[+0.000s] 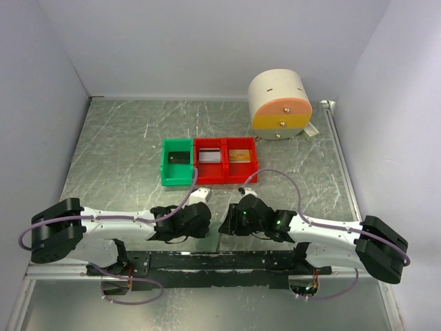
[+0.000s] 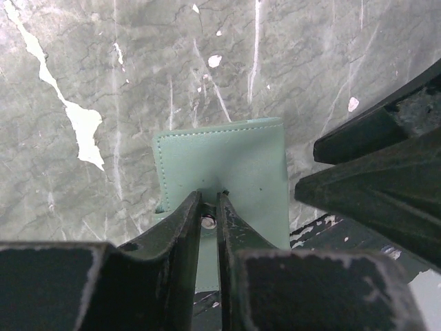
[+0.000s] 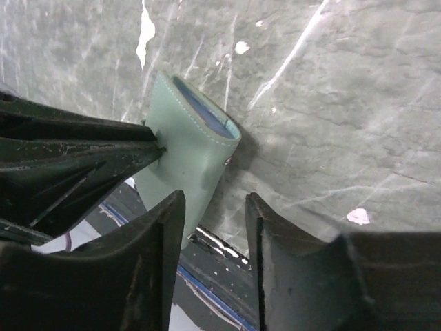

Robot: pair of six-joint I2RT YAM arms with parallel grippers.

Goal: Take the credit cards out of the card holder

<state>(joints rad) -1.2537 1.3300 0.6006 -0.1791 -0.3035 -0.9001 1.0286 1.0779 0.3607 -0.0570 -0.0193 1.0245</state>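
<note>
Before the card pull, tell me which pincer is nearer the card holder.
Left. The left pincer is clamped on the card holder; the right pincer stands open beside it, gripping nothing.

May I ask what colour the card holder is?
The card holder is pale mint green, clearest in left wrist view.

Plain white walls (image 1: pixel 207 41), grey marbled tabletop (image 1: pixel 124 138), even light

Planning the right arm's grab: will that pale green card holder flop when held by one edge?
Probably flexible: the card holder looks thin and stitched, its mouth gaping. Likely light: the left gripper pinches it at one spot.
</note>
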